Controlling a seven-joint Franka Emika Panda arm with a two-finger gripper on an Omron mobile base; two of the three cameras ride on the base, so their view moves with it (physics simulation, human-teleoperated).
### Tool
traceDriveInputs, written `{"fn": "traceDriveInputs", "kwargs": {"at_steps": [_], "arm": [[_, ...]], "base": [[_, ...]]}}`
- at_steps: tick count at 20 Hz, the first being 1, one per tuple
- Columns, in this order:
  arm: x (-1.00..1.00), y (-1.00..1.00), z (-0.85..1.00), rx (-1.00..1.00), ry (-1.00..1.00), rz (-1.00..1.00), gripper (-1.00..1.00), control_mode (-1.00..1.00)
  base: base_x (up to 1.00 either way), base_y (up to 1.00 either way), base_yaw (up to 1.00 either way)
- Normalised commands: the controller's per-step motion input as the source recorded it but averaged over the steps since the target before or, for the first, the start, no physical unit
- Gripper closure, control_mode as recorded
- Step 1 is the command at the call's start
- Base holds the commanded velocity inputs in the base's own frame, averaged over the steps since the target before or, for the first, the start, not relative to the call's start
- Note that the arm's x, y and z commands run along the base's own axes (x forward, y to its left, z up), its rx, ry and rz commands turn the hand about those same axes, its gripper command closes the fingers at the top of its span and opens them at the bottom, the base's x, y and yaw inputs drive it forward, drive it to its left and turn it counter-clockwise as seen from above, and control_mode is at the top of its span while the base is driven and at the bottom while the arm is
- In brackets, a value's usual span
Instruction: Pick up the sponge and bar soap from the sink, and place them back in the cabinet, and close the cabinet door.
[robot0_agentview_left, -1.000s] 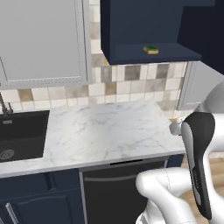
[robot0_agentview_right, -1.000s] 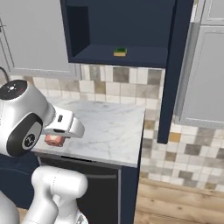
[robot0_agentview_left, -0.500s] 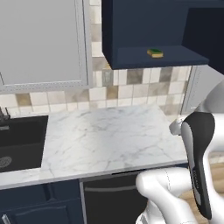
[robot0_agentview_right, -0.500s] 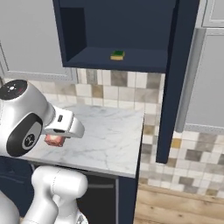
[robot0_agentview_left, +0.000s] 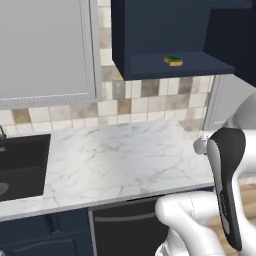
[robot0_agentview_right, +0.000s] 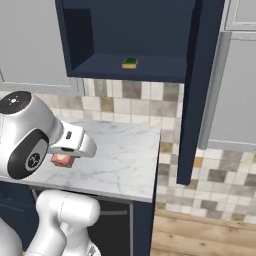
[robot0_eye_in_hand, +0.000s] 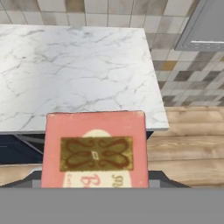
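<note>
The claw (robot0_eye_in_hand: 94, 183) is closed on the bar soap (robot0_eye_in_hand: 95, 148). In the hand view the soap is big and close: a pink-red bar with a brown pattern in its middle. Its bottom part is cut off, and the claw's fingers are mostly hidden behind it. In the right base view the soap (robot0_agentview_right: 63, 159) is a small pink lump under the white arm, held above the near edge of the table (robot0_agentview_right: 125, 160).

The sponge (robot0_agentview_left: 173, 61) lies flat on the floor of the blue cabinet (robot0_agentview_left: 150, 35), green side up with a yellow edge. In the right base view the sponge (robot0_agentview_right: 130, 63) sits near the middle of the cabinet (robot0_agentview_right: 80, 40). The cabinet door (robot0_agentview_right: 197, 90) stands wide open, and it hangs down to the right of the table, beside the tiled wall.

The table is white marble with grey veins and nothing lies on it. On its left is the black sink (robot0_agentview_left: 20, 165), partly cut off by the picture's edge. Behind the table is a wall of small brown, grey and cream tiles. A pale grey cupboard (robot0_agentview_left: 45, 50) hangs to the left of the blue one, and another (robot0_agentview_right: 235, 80) hangs to the right. Under the table is a dark oven front (robot0_agentview_left: 125, 230). The floor (robot0_eye_in_hand: 188, 148) is light wood.
</note>
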Motion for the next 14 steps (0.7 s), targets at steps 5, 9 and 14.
{"fn": "traceDriveInputs", "kwargs": {"at_steps": [5, 9, 14], "arm": [[0.00, 0.00, 0.00, 0.00, 0.00, 0.00, 1.00, 1.00], [0.00, 0.00, 0.00, 0.00, 0.00, 0.00, 1.00, 1.00], [0.00, 0.00, 0.00, 0.00, 0.00, 0.00, 1.00, 1.00]], "base": [[0.18, -0.09, -0.02], [0.25, -0.10, 0.00], [0.37, -0.17, 0.00]]}}
